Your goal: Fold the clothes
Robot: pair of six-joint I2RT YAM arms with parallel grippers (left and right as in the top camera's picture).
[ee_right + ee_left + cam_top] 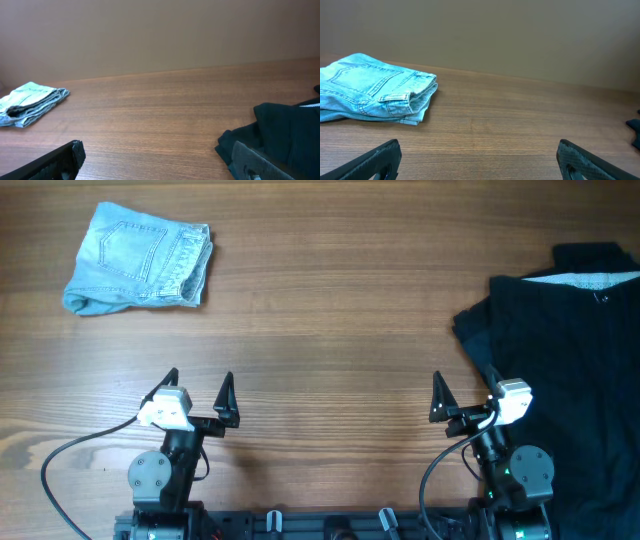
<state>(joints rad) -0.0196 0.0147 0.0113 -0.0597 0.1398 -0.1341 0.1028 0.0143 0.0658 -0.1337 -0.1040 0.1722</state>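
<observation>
A folded pair of light blue jeans (140,257) lies at the far left of the wooden table; it also shows in the left wrist view (372,88) and the right wrist view (31,102). A black garment (575,340) lies spread and rumpled at the right edge, also in the right wrist view (280,130). My left gripper (198,385) is open and empty near the front edge, well short of the jeans. My right gripper (465,385) is open and empty, its right finger beside the black garment's left edge.
The wooden table (330,330) runs between the two garments. Cables (70,450) and the arm bases sit along the front edge. A plain tan wall (520,35) stands behind the table.
</observation>
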